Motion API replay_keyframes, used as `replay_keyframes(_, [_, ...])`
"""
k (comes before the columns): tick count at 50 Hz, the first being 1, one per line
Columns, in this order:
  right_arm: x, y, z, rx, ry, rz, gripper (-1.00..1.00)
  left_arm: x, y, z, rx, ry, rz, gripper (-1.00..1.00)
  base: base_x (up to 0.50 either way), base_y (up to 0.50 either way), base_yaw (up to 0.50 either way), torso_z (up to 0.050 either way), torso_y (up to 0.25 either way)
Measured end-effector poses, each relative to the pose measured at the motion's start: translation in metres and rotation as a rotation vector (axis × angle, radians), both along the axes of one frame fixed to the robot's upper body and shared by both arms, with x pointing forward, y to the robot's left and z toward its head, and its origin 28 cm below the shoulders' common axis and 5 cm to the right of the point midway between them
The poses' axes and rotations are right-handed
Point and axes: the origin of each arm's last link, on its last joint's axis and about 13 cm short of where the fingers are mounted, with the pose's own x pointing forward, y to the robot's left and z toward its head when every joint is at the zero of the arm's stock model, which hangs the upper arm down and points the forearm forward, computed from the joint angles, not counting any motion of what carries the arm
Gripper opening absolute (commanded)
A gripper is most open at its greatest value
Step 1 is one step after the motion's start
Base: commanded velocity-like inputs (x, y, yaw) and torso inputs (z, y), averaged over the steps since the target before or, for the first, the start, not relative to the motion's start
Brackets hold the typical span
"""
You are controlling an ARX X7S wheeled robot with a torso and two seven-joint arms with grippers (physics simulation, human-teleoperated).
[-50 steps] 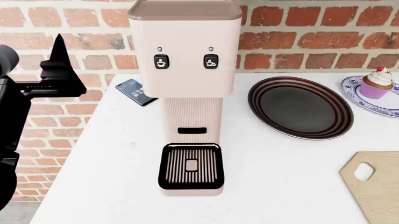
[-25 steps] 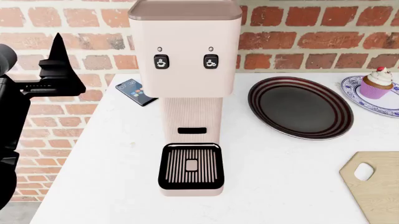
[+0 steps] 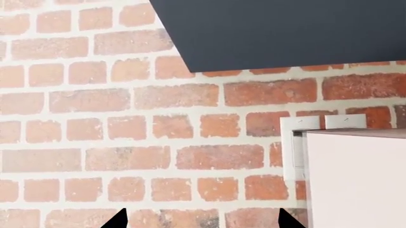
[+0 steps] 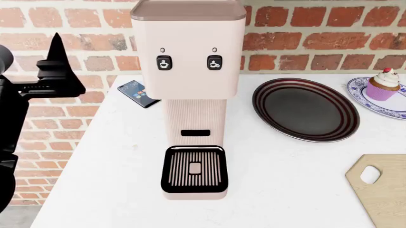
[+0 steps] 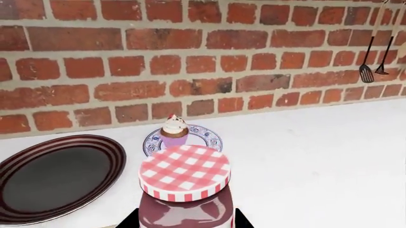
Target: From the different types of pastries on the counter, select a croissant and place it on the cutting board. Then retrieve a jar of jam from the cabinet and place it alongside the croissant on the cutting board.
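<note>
The right pincer is pinching a jar of jam with a red-and-white checked lid; a dark fingertip presses on each side of the dark glass body. Beyond the jar, past the pincer, a cupcake in a lilac wrapper sits on a small blue-patterned saucer, and a round dark striped plate lies beside it on the white bench.

The left pincer is spread wide and holds nothing; its two black fingertips point at the brick wall, with the top of the pale coffee machine to one side.

In the head view the left pincer is raised off the bench's end, well apart from the cutting board at the far corner. No croissant is visible on the part of the board that shows.
</note>
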Motion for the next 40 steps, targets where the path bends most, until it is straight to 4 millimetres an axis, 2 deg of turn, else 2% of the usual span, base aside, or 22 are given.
replay_keyframes(21, [-0.017,0.005,-0.02,0.02,0.032,-0.004,-1.0,-0.001,0.0,0.0,-0.003,-0.001,0.001,1.0,-0.01,0.01,0.01,0.0,0.0])
replay_keyframes(40, [0.001,0.013,-0.038,0.042,0.054,0.059,-1.0,0.0,0.0,0.0,-0.008,-0.006,0.0,1.0,0.0,0.01,0.01,0.0,0.0])
